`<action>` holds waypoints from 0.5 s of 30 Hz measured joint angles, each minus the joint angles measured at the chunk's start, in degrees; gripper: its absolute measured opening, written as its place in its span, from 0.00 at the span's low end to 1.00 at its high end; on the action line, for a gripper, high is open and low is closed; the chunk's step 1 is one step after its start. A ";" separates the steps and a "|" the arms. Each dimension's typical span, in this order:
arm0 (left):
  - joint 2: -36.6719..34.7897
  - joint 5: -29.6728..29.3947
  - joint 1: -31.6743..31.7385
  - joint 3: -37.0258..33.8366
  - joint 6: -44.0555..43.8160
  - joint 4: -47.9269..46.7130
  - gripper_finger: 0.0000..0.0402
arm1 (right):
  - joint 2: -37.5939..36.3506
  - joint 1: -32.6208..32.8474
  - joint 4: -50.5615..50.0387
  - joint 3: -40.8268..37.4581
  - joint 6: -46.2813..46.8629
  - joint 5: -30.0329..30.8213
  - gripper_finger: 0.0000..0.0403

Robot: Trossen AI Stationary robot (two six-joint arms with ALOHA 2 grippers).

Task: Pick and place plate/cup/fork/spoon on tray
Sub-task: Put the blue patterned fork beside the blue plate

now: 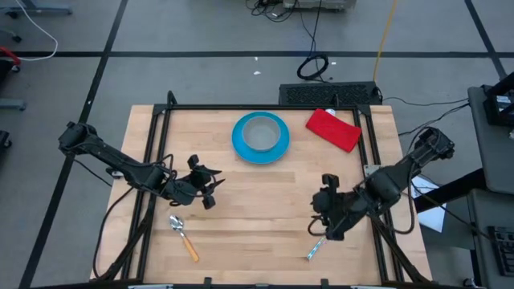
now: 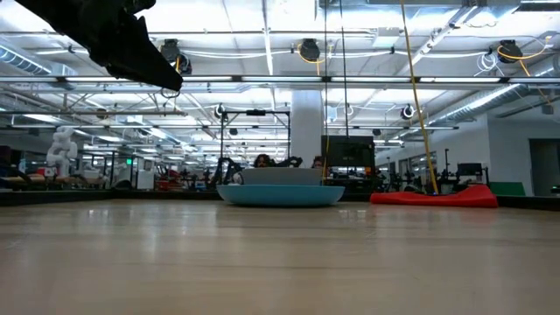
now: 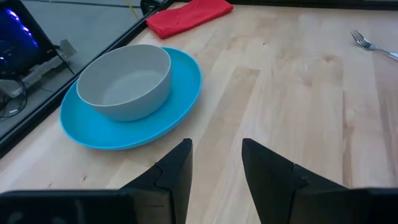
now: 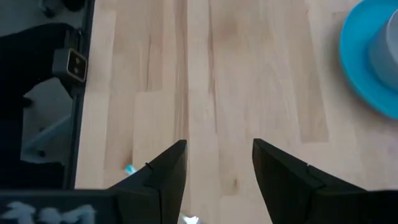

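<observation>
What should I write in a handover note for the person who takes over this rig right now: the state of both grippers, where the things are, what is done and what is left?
Left gripper: fingers open, empty, above bare table, near side of the plate.
Right gripper: fingers open, empty, close to the fork.
Cup sits in the blue plate, at the far middle of the table.
Red cloth lies to the right of the plate, apart from it.
Spoon lies near the front edge on the left; fork near the front edge on the right.
Done: cup is on the plate.
Left: fork and spoon are not yet picked. No tray is visible in any view.
</observation>
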 joint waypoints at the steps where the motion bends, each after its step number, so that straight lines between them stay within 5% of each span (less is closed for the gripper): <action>1: 0.00 0.04 0.00 0.00 0.06 0.00 0.36 | 0.00 0.52 -0.36 -0.18 0.76 0.00 0.42; 15: 0.00 0.10 0.00 0.00 0.15 -0.02 0.36 | -0.04 6.14 -1.76 -3.92 3.01 -0.05 0.42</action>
